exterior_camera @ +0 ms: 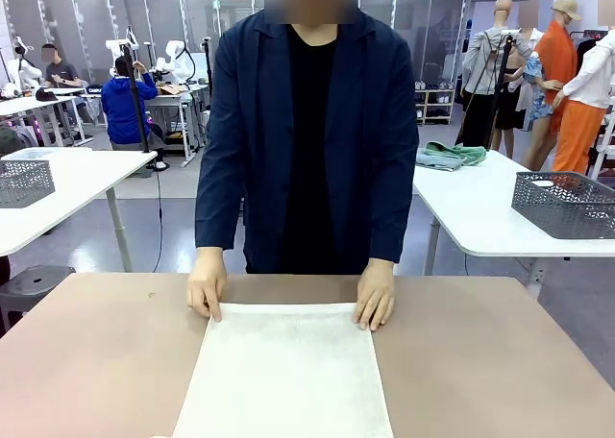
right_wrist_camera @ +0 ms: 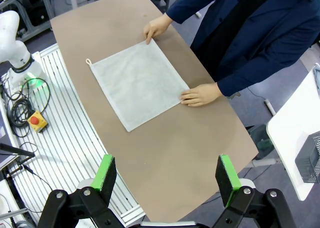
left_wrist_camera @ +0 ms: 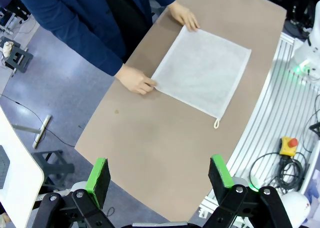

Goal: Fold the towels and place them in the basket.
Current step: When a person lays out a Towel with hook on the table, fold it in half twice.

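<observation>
showing a cream-white towel (exterior_camera: 285, 371) spread flat and unfolded on the brown surface (exterior_camera: 96, 361), in the middle between the person and the robot. pinned at its two far corners, with one hand (exterior_camera: 207, 286) on one corner and the other hand (exterior_camera: 375, 296) on the opposite corner, both pressing the cloth down. probably done to smooth it and keep it steady and square, ready for a first fold.

close to square in outline, so hard to name a long axis with confidence; seemingly a little longer from the person's edge toward the robot's edge. far edge running along the person's side of the surface, not skewed. small corner loop (left_wrist_camera: 217, 123) sticking out from the corner nearest the robot, on its left side, lying flat.

left end effector (left_wrist_camera: 160, 175) hanging high above the surface, jaws spread wide, green pads (left_wrist_camera: 98, 175) gripping nothing, well apart from the towel. right end effector (right_wrist_camera: 167, 174) likewise raised on the other side, jaws wide and empty, well apart from the cloth. likely kept clear to leave room for the person's hands.

no fold made yet; judged to be the very start of the task.
</observation>
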`<action>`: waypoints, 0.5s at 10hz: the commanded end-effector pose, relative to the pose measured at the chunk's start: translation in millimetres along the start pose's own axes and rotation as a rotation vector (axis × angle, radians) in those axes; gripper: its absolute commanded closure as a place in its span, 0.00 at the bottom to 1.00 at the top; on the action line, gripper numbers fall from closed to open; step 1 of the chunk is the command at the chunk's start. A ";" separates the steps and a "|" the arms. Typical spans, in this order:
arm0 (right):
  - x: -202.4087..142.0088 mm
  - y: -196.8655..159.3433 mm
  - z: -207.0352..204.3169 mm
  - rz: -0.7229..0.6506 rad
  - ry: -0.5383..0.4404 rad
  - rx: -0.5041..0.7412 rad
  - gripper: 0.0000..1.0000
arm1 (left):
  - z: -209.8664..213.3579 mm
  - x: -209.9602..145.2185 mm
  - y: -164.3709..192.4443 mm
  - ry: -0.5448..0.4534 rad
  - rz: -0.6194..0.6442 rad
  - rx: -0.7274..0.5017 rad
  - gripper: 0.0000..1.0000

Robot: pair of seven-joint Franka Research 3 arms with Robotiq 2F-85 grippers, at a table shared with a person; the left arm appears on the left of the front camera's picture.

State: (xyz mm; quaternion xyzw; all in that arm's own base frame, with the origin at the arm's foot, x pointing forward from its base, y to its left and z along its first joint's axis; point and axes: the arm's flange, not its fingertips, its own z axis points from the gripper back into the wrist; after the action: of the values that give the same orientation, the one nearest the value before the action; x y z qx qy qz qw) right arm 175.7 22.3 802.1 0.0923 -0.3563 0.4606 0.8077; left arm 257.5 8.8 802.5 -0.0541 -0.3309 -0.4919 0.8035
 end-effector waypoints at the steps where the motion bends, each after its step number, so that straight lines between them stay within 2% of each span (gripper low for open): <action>1: 0.2 -0.1 1.1 0.004 -0.006 -0.003 0.00 | -0.4 0.3 -1.1 -0.010 -0.011 -0.011 0.00; 5: 0.2 -0.1 1.1 0.004 -0.006 -0.003 0.00 | -0.4 0.3 -1.1 -0.010 -0.011 -0.011 0.00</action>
State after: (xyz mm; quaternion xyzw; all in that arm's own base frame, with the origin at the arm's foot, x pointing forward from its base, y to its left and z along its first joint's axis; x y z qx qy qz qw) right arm 175.7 22.3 802.1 0.0923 -0.3563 0.4606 0.8077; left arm 257.5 8.8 802.5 -0.0541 -0.3309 -0.4919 0.8035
